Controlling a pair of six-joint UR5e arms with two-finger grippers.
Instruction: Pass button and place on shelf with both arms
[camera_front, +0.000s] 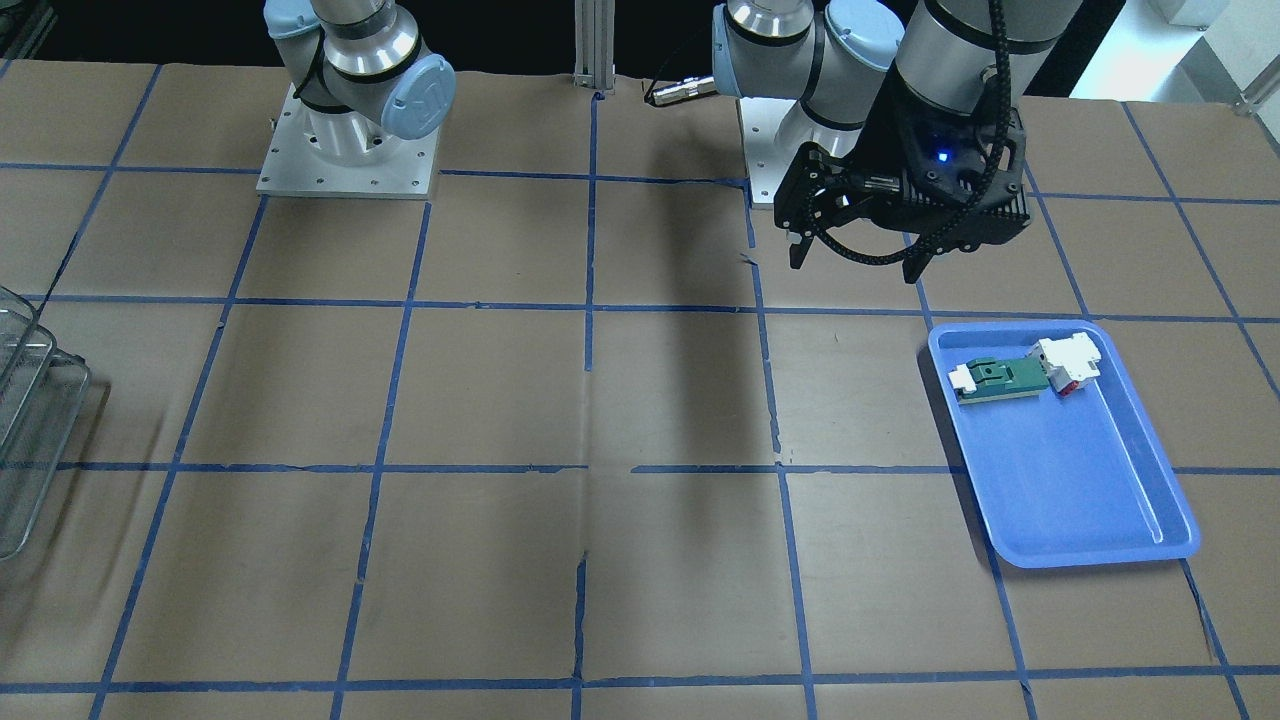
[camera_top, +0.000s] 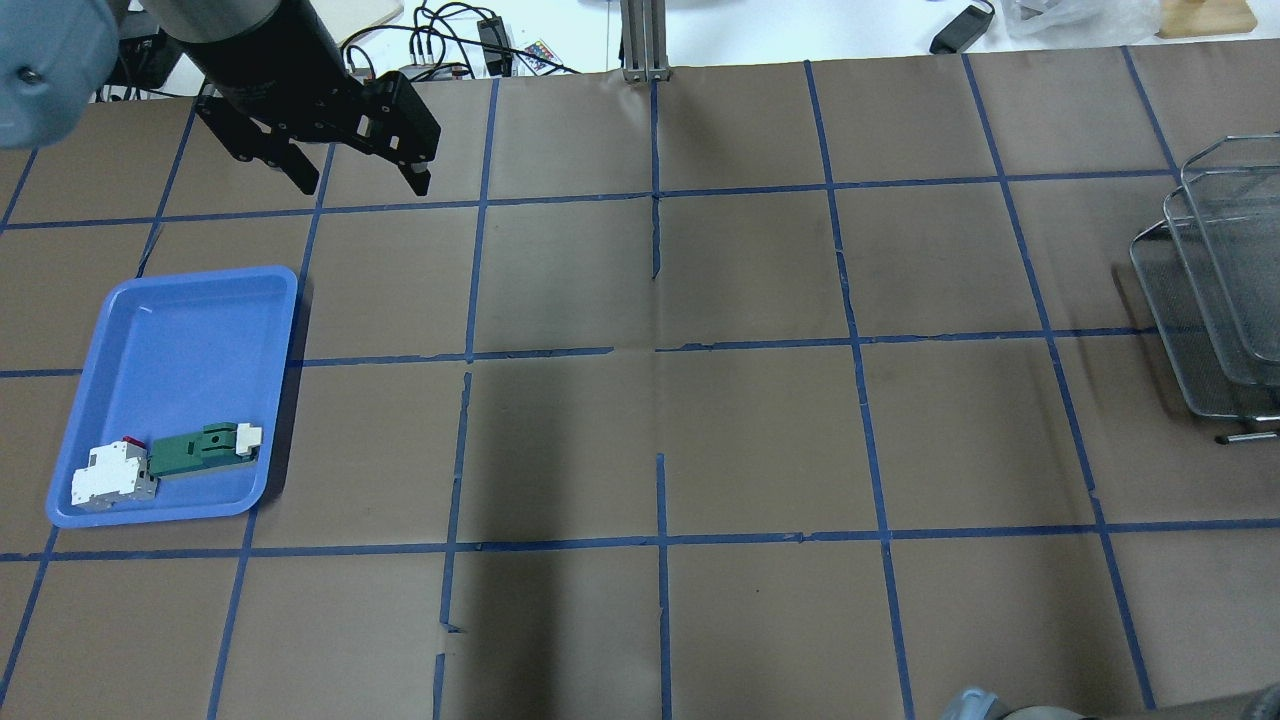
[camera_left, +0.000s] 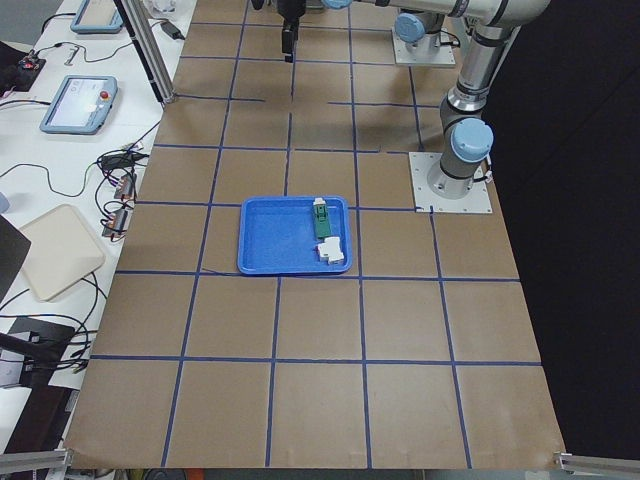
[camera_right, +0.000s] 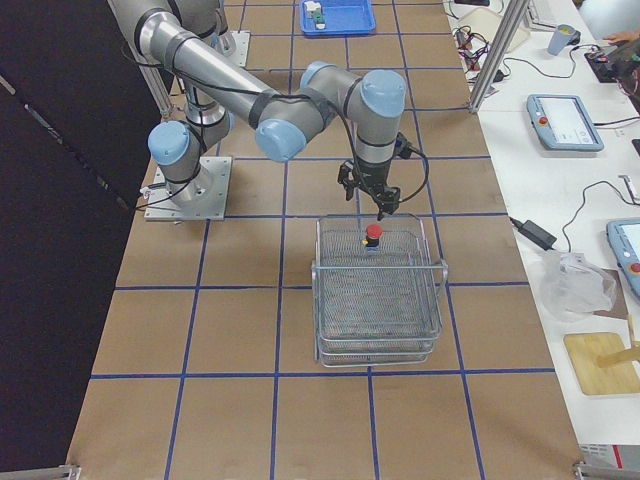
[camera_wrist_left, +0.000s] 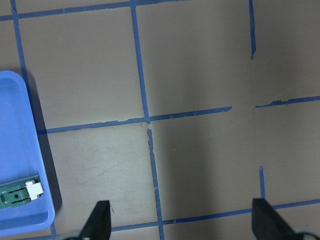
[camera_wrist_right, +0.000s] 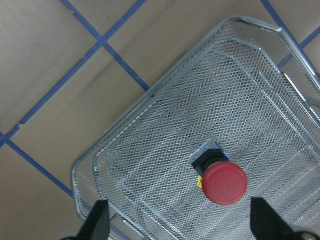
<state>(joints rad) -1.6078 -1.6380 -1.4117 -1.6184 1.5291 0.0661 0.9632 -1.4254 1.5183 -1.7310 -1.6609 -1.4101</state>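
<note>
Button (camera_wrist_right: 221, 180) on shelf (camera_wrist_right: 150, 130) mesh, off rim; L tool (camera_top: 362, 187), R tool (camera_wrist_right: 180, 220) both apart, empty.

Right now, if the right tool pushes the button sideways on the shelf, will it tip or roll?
Probably tip: the button seems to stand cap-up, its wide red cap above a narrower black body. Once down, the round cap could let it roll in an arc. The wire mesh of the shelf likely adds grip.
</note>
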